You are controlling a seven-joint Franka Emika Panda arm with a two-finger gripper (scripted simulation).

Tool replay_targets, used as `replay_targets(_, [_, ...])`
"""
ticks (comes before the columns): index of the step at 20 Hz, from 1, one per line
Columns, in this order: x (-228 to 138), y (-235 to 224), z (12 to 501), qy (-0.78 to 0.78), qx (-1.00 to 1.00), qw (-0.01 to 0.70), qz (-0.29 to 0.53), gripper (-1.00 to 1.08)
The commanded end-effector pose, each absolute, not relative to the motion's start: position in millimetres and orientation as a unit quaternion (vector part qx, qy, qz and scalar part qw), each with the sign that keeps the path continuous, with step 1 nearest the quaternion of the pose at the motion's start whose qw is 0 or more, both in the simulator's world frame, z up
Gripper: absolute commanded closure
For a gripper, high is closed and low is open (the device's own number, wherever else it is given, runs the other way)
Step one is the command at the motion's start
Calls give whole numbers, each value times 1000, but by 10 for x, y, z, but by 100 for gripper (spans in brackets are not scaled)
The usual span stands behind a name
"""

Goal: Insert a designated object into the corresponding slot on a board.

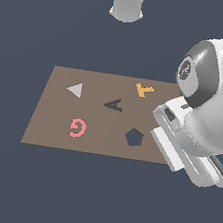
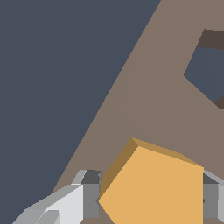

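One arm (image 1: 210, 108) fills the exterior view's right, overhanging the board's (image 1: 51, 120) edge. The brown board carries a grey triangle (image 1: 75, 89), an orange T (image 1: 144, 90), a pink G (image 1: 78, 128), an A-shaped cut-out (image 1: 114, 105) and the pentagon slot (image 1: 134, 137). In the wrist view, the gripper (image 2: 151, 199) fingers (image 2: 89, 197) pinch the orange pentagon block (image 2: 153, 188) from both sides, above the board, apart from the slot.

Glossy white arm (image 1: 214, 98); dark grey joint disc; pale grey pincer (image 2: 148, 199), seemingly blocky.
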State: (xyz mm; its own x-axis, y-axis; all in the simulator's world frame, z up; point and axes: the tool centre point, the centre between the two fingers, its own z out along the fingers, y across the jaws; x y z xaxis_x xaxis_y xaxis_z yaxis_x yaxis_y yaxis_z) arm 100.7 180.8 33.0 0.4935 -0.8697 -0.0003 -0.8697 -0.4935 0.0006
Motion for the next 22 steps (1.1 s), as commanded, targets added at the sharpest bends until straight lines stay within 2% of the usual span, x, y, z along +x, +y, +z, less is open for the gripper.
replay_targets(1, [1007, 1807, 331, -503, 864, 0, 0, 108])
replay_targets(10, [966, 1657, 342, -489, 872, 0, 0, 108])
replay_targets(22, [873, 1072, 387, -432, 902, 0, 0, 108])
